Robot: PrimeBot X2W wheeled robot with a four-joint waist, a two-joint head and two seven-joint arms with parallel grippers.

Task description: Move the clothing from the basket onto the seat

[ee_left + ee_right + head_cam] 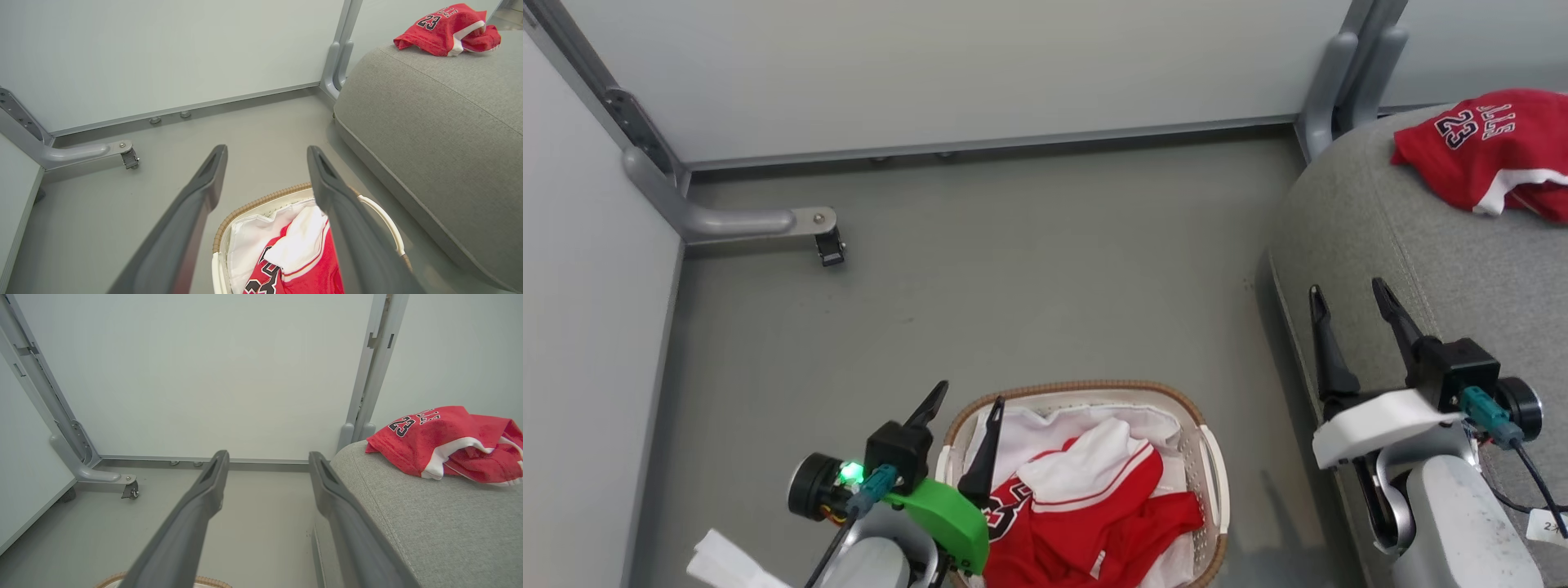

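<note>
Clothing [1086, 498] in basket [1094, 385] lies just beside left pincer [971, 393].

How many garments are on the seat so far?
1: a red number-23 garment bunched at the far end of the seat. Its folds may hide another; more clothing lies in the basket.

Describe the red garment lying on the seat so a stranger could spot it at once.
Find the big grey seat at the right of the head view. On its far part lies a crumpled red garment with white trim. Unlike the red clothes in the floor basket, it lies alone, number 23 showing.
</note>
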